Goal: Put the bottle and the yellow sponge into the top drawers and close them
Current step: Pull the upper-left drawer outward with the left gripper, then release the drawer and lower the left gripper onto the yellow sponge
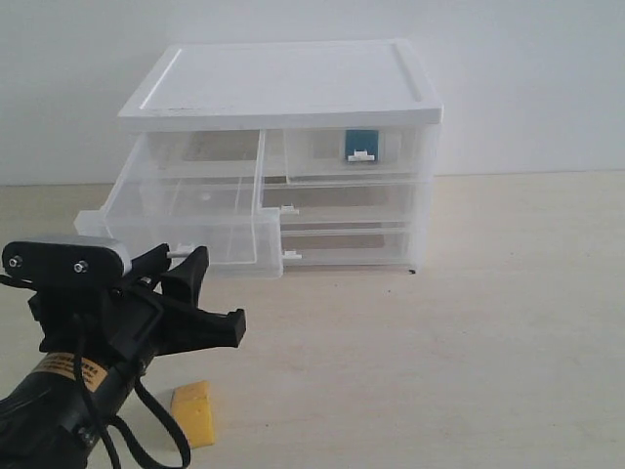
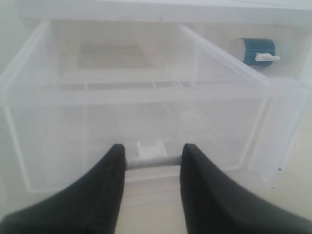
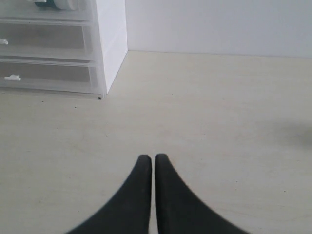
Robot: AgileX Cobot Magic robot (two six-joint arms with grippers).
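The white-topped cabinet has its top left drawer pulled out; nothing shows inside it. My left gripper is closed on the handle of that drawer. In the left wrist view the drawer's white handle tab lies between the fingertips of the left gripper. The bottle, with its teal-blue label, lies inside the shut top right drawer. The yellow sponge rests on the table near my left arm. My right gripper is shut on nothing above bare table.
Two full-width drawers below are shut. The cabinet's side wall stands ahead of the right gripper, with open tabletop beside it. A pale wall runs behind everything.
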